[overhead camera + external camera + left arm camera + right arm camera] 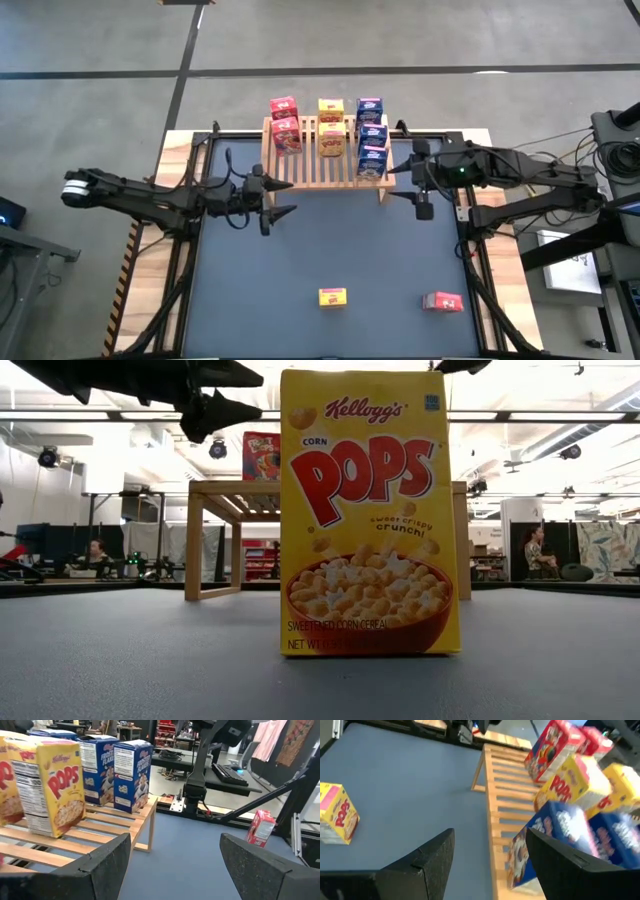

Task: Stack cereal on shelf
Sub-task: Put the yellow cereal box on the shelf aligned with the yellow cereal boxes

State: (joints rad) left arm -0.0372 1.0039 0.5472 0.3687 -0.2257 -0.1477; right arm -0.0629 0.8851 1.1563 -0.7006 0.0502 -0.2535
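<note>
Cereal-stacking bench, mid-task; the wooden shelf [322, 160] stands at the far edge of the bench [330, 250] and carries seven boxes: two red [285, 130], two yellow [332, 140] and three blue [371, 135], each colour in its own column. Two boxes lie loose on the near bench, one yellow [333, 297] and one red [442, 302], well apart from each other and from the shelf; nine boxes in all. The left claw [282, 198] hangs just before the shelf's near left edge, fingers spread, holding nothing; the right claw [422, 195] hangs off the shelf's right end beside the blue column, fingers likewise parted and empty. Likely hazards: the right claw sits near the blue boxes, so a sideways swing in leaving could topple the column; the upright boxes are light and narrow-footed, so a nudge to the shelf could tip them; the loose red box seems to lie on its side, so a pinch may slip.
</note>
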